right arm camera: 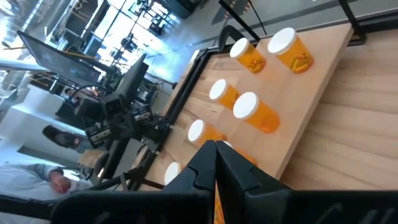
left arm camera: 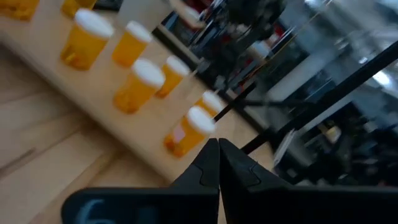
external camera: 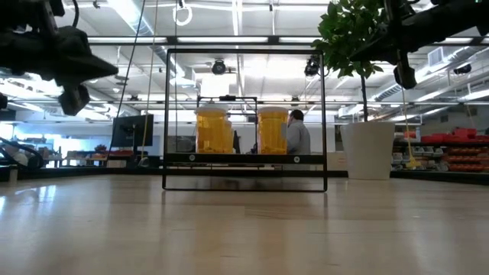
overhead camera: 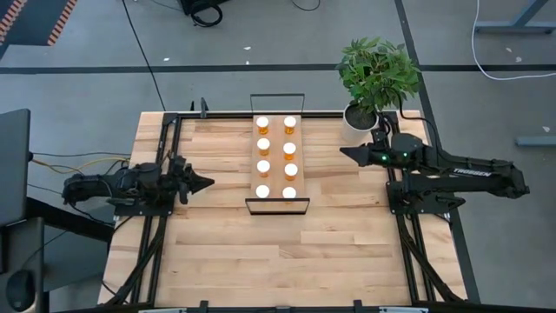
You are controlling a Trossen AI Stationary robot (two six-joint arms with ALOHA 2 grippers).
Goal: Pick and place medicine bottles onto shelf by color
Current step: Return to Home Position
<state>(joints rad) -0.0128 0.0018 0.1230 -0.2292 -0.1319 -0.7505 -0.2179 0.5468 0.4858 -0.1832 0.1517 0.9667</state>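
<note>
Several orange medicine bottles with white caps point(overhead camera: 276, 157) stand upright in two rows on the light-wood shelf point(overhead camera: 276, 178) at the table's middle. They also show in the left wrist view point(left arm camera: 138, 85), the right wrist view point(right arm camera: 254, 112) and the low view point(external camera: 213, 130). My left gripper point(overhead camera: 208, 183) is shut and empty, left of the shelf, above the table. My right gripper point(overhead camera: 344, 152) is shut and empty, right of the shelf, above the table.
A potted green plant point(overhead camera: 375, 74) in a white pot point(overhead camera: 357, 116) stands at the table's far right, close behind my right gripper. The shelf's black metal frame point(external camera: 244, 122) rises at its ends. A person shows in the room beyond the table.
</note>
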